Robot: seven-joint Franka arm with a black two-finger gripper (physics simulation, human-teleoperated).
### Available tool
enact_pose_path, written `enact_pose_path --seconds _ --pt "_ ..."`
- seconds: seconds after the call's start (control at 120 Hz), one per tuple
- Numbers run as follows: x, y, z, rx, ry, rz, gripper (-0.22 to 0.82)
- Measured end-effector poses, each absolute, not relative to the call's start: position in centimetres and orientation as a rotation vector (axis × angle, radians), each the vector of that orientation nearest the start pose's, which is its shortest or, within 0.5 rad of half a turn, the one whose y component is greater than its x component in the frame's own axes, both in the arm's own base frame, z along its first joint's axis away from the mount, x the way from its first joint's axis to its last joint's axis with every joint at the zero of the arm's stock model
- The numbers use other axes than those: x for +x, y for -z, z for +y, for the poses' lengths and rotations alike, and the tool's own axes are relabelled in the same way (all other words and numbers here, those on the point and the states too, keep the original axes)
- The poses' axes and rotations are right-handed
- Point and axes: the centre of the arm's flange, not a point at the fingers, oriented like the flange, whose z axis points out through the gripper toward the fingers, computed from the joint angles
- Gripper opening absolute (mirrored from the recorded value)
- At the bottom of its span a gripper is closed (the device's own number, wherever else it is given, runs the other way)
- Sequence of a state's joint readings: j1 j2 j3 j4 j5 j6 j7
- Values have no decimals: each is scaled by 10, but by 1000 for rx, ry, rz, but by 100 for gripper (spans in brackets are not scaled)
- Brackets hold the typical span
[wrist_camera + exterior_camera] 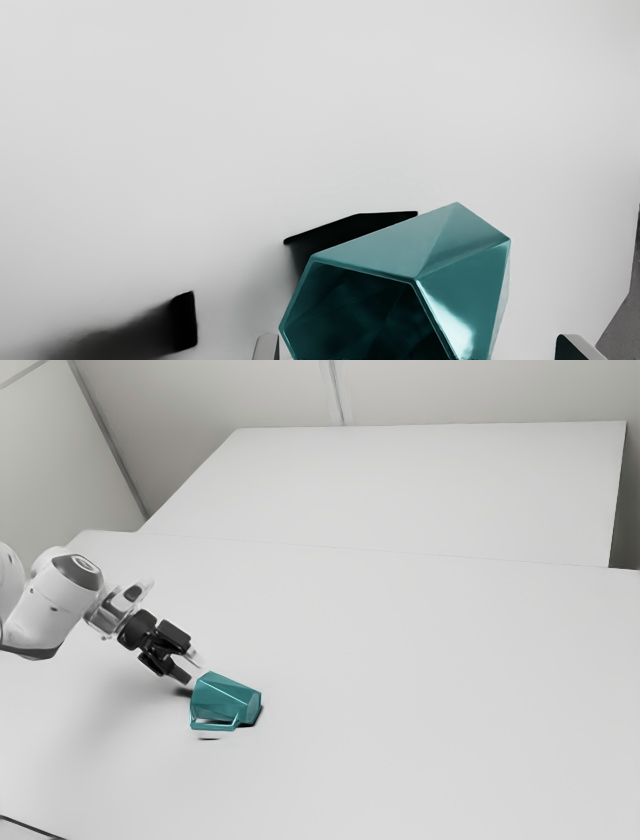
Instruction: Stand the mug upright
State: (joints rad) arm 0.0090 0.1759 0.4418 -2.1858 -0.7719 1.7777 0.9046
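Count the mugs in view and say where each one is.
1. The teal mug lies on its side on the white table, just off the fingertips of the open gripper, its mouth facing the gripper.

A smooth white table (430, 670) is spread across the middle and lower part of the exterior view, from left edge to right; it is met along a thin seam by a second white surface (420, 480) in the upper centre and upper right. A teal, faceted mug (222, 698) is laid on its side on the table, left of centre in the lower half; its open mouth is turned toward the exterior view's left, its base toward the right; its handle (215, 727) is pointed toward the lower edge; the white top beside it is darkened by shadow.
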Motion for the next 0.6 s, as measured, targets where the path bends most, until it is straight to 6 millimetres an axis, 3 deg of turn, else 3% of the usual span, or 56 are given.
enact_pose_path --seconds 0.6 --pt "453 -291 139 2186 32 -147 60"
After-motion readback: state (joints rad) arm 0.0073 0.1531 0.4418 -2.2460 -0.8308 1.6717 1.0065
